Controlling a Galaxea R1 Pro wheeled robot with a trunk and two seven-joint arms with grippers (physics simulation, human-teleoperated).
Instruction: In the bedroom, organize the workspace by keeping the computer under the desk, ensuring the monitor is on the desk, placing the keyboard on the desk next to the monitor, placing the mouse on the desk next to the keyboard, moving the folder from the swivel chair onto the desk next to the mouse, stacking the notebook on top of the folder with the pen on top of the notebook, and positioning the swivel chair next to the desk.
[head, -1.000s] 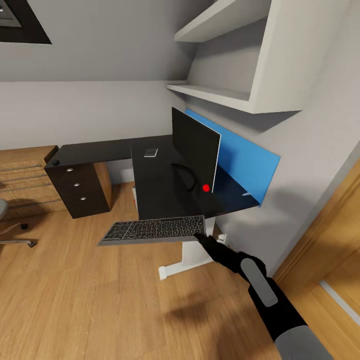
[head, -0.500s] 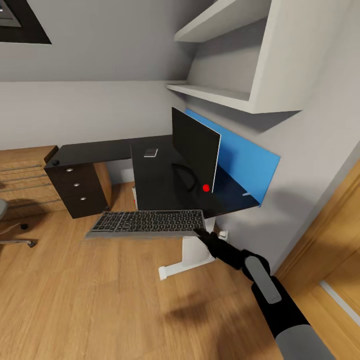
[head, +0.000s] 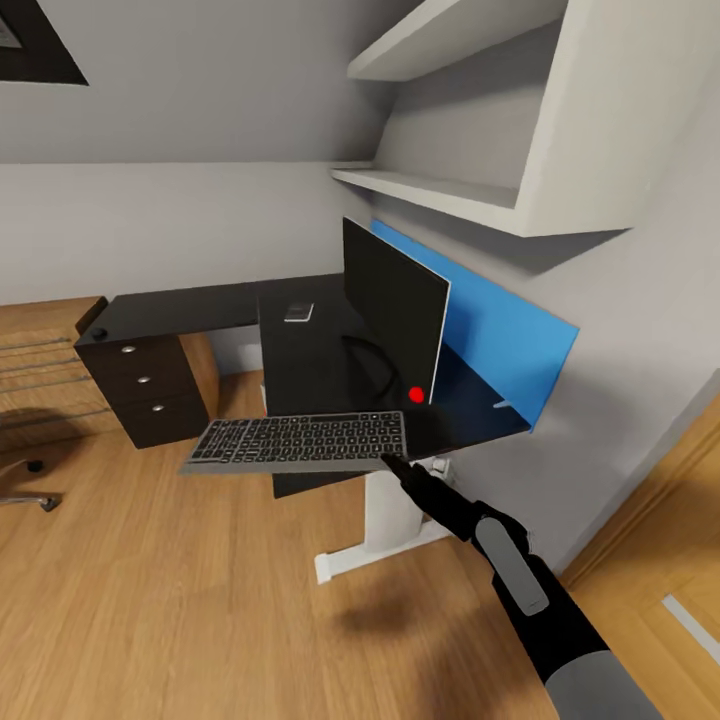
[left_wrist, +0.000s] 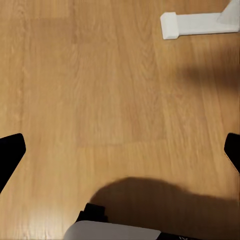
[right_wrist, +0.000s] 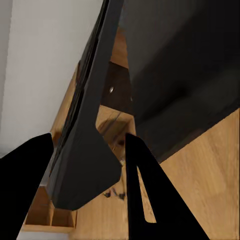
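Note:
My right gripper (head: 392, 462) is shut on the right end of the grey keyboard (head: 298, 441) with black keys. It holds the keyboard level, about at desktop height, across the near edge of the black desk (head: 300, 360). In the right wrist view the keyboard (right_wrist: 89, 145) sits edge-on between the two black fingers (right_wrist: 150, 200), beside the desk (right_wrist: 185, 75). The monitor (head: 390, 305) stands upright on the desk in front of the blue back panel (head: 505, 335). A small grey flat item (head: 298, 313) lies farther back on the desk. My left gripper (left_wrist: 120, 152) hangs open over the wood floor.
The desk's white leg and foot (head: 380, 525) stand just below the keyboard. The black drawer unit (head: 138, 390) is at the left, with part of a chair base (head: 25, 497) at the picture's left edge. White wall shelves (head: 440, 190) hang above the desk. A short white stick (head: 498, 405) lies by the blue panel.
The camera has moved a little nearer the desk. My right arm has lifted and levelled the keyboard, carrying it from below the desk's near edge up across that edge.

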